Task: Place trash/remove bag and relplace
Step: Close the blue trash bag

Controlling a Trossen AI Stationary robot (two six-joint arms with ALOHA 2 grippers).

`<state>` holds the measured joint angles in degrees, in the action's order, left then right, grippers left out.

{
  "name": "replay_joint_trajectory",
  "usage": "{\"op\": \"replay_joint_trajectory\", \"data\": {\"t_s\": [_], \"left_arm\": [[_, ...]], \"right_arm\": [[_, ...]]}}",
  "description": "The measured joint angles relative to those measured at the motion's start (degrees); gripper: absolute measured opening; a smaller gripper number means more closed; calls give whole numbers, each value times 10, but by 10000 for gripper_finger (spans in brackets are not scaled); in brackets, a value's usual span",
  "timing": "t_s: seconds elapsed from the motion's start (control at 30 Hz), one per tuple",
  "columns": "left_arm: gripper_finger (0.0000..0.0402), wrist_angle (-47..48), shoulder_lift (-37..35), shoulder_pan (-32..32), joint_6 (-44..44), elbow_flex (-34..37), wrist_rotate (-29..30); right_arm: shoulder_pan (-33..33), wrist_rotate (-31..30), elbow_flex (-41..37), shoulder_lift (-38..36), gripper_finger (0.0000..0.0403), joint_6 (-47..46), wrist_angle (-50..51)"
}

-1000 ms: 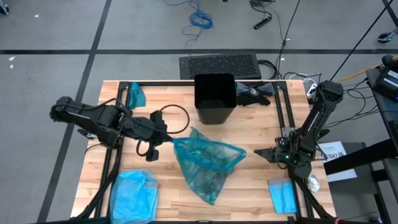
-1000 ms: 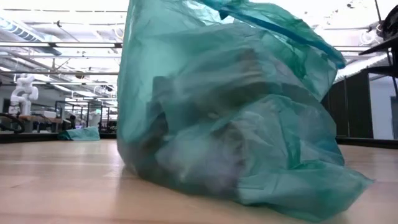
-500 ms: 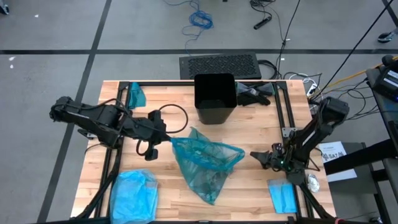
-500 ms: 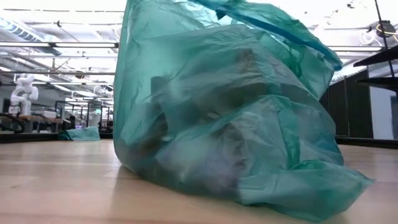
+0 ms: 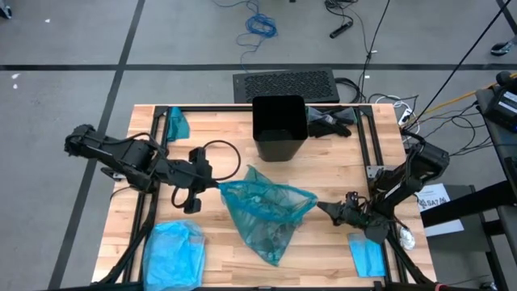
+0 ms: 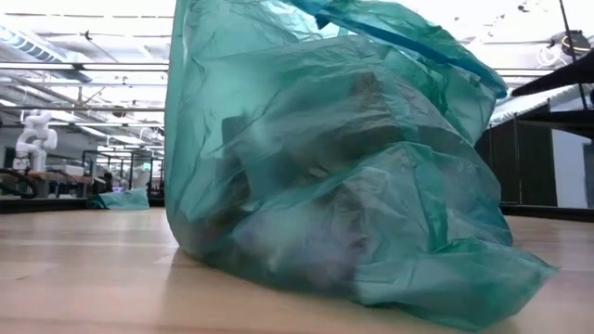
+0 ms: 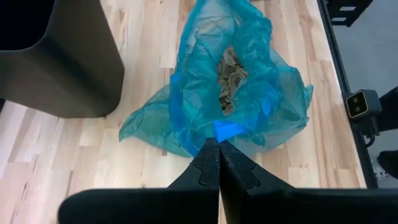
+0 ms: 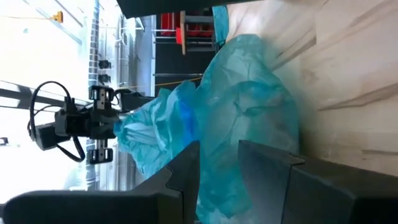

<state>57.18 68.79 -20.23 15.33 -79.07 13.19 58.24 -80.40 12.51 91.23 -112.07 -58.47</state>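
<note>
Two arms flank the bag [image 5: 266, 212] in the high view: the left gripper [image 5: 212, 186], clamped on the bag's rim on the side away from the right arm, has drawn back slightly, while the right gripper [image 5: 327, 209] has swung in close beside it. The bin [image 5: 279, 128] stands bare beyond the bag. At table level, the bag's near wall has shifted sideways. The left wrist shows fingers [image 7: 214, 165] pinched on plastic, trash [image 7: 229, 78] inside. The right wrist shows part-open, empty fingers [image 8: 186, 168] facing the bag, likely preparing a second grip.

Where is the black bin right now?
In the high view the black bin stands upright at the middle of the table's far edge, just beyond the green bag lying in the middle, apart from it.
</note>
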Motion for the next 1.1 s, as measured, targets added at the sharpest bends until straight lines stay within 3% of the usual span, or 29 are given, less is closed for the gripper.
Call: {"op": "replay_joint_trajectory", "data": {"t_s": [0.13,0.47,0.6,0.8,0.93,1.1], "left_arm": [[0,11,1,-14,13,0,6],[0,30,1,-43,39,0,37],[0,35,1,-50,39,0,55],[0,40,1,-50,37,0,72],[0,39,1,-50,35,0,87],[0,16,-12,-50,31,-4,111]], "right_arm": [[-29,30,0,3,103,87,-78],[-160,196,0,3,102,371,-304],[-226,320,15,-10,82,398,-307],[-330,540,102,-10,29,476,-310],[-378,605,156,-10,4,502,-273],[-414,672,213,-21,1,533,-283]]}}
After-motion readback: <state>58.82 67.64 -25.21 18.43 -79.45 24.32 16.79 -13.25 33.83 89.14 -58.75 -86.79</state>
